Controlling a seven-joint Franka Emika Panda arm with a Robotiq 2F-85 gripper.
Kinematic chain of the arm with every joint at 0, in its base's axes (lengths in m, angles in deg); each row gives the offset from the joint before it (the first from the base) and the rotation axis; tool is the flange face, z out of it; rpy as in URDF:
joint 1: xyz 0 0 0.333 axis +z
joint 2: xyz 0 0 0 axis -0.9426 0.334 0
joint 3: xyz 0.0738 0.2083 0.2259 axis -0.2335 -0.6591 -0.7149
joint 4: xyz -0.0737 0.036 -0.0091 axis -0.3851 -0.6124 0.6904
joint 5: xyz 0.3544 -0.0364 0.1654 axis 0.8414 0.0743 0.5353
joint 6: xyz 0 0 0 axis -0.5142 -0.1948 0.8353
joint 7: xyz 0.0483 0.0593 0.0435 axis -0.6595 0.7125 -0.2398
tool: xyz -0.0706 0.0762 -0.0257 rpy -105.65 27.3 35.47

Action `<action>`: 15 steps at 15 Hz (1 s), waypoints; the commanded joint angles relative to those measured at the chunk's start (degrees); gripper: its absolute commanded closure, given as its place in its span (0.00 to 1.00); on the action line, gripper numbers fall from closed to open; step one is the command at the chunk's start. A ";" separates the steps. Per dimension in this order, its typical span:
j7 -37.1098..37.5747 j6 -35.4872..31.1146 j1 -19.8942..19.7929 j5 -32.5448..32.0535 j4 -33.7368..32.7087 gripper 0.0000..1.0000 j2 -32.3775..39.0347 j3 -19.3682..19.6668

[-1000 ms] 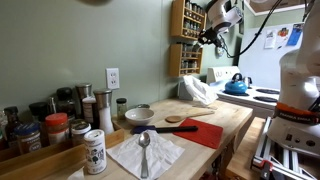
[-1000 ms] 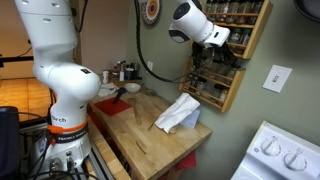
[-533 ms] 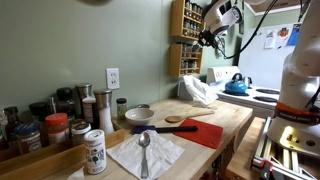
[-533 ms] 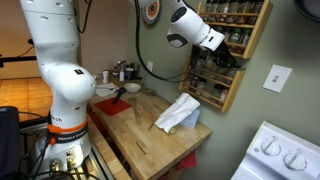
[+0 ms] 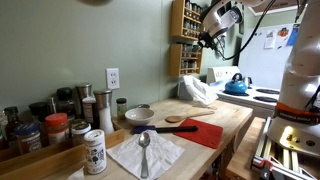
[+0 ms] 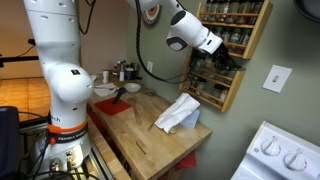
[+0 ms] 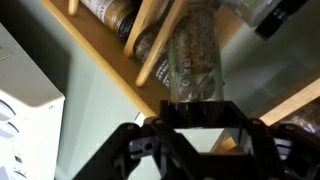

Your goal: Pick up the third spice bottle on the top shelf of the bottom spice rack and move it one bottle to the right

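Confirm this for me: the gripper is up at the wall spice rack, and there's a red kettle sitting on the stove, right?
Not quite. The kettle on the stove is blue, not red, as an exterior view shows. The rest holds: the gripper is up at the wall spice rack.
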 commanded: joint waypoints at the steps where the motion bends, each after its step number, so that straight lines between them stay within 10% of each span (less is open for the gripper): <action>1: -0.61 -0.13 -0.06 0.03 0.55 0.18 -1.52 -0.24; 5: -0.93 0.97 0.14 -0.91 0.62 0.01 -2.99 0.04; 15: 2.00 5.72 -5.26 -7.43 3.99 0.00 -5.12 -3.00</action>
